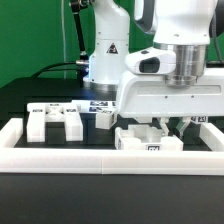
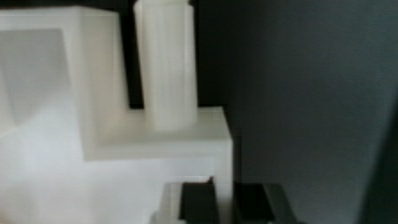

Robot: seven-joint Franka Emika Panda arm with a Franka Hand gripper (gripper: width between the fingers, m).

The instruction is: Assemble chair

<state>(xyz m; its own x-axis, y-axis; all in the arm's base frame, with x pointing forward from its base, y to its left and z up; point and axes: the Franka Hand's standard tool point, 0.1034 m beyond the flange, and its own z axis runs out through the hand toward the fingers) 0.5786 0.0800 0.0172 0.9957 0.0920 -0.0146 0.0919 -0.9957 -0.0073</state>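
White glossy arm bends low over the black worktop (image 1: 95,135) — its tool (image 1: 163,128) clenched, just above a matte blocky chair piece (image 1: 135,141) beside the near border frame (image 1: 80,158). Wrist view: dark fingers (image 2: 194,203) close together — the piece's smooth square post (image 2: 166,60) just beyond.

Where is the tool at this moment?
Exterior view: the tool sits right of centre, low over a chair part by the front frame.

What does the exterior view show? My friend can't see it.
The robot's white gripper hangs low, shut, over a white chair part just behind the white border frame. More blocky chair pieces sit on the black table at the exterior view's left.
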